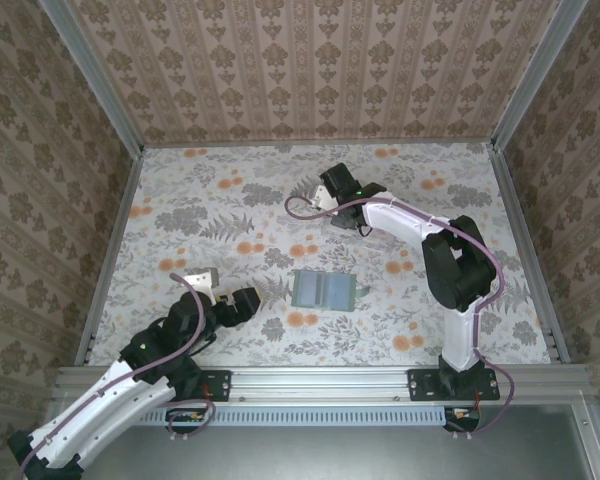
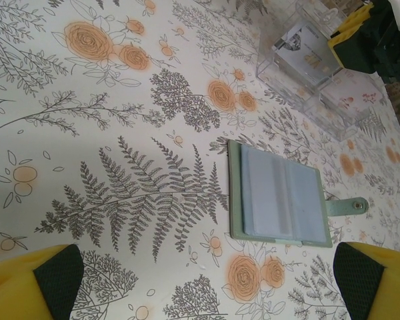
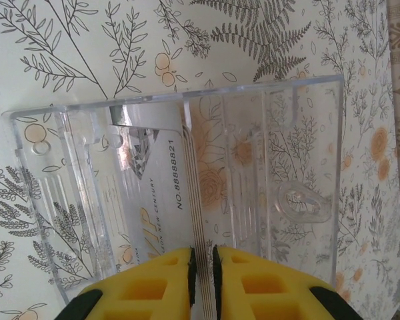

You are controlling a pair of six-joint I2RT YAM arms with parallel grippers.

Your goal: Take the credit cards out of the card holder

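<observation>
The card holder [image 1: 325, 290] lies open and flat at mid table, grey-green with blue-grey panels [image 2: 280, 193] and a small tab on one side. My left gripper [image 2: 210, 280] is open well above the cloth, short of the holder, with nothing between its fingers; from above it sits at the near left [image 1: 248, 300]. At the far middle, my right gripper [image 1: 332, 192] is over the clear tray [image 3: 300, 133]. Its jaws [image 3: 202, 257] are shut on a thin stack of credit cards [image 3: 196, 200] seen edge-on. Another printed pale card [image 3: 153, 193] lies flat in the tray's left half.
The clear tray [image 2: 307, 63] stands beyond the holder, in the left wrist view at the upper right. Metal rails and wallpapered walls [image 1: 110, 250] enclose the floral tablecloth on three sides. Bare cloth lies between the holder and my left gripper.
</observation>
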